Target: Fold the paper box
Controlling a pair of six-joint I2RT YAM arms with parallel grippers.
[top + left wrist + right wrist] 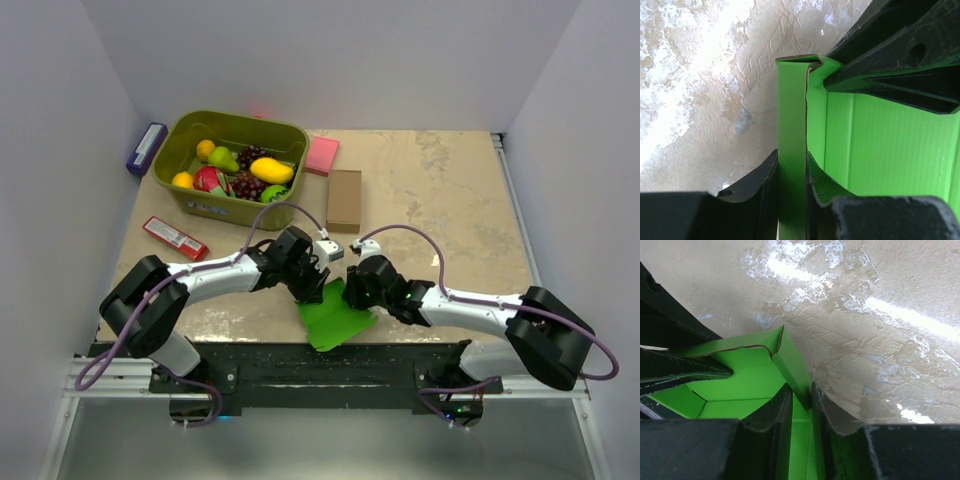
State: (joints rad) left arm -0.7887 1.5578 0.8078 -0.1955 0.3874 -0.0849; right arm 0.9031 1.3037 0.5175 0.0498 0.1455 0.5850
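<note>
The bright green paper box (336,318) lies at the table's near edge between my two arms, partly folded, with a flat flap toward the front. My left gripper (312,283) is shut on an upright side wall of the paper box (791,165); the other gripper's black fingers (900,55) show at the upper right of the left wrist view. My right gripper (358,288) is shut on another raised wall of the paper box (795,367) near a corner. The green floor (740,385) shows to the left of the right gripper's jaws.
An olive bin (232,160) of toy fruit stands at the back left. A pink pad (322,155) and a brown cardboard box (344,199) sit behind the grippers. A red packet (175,238) and a purple box (146,148) lie at the left.
</note>
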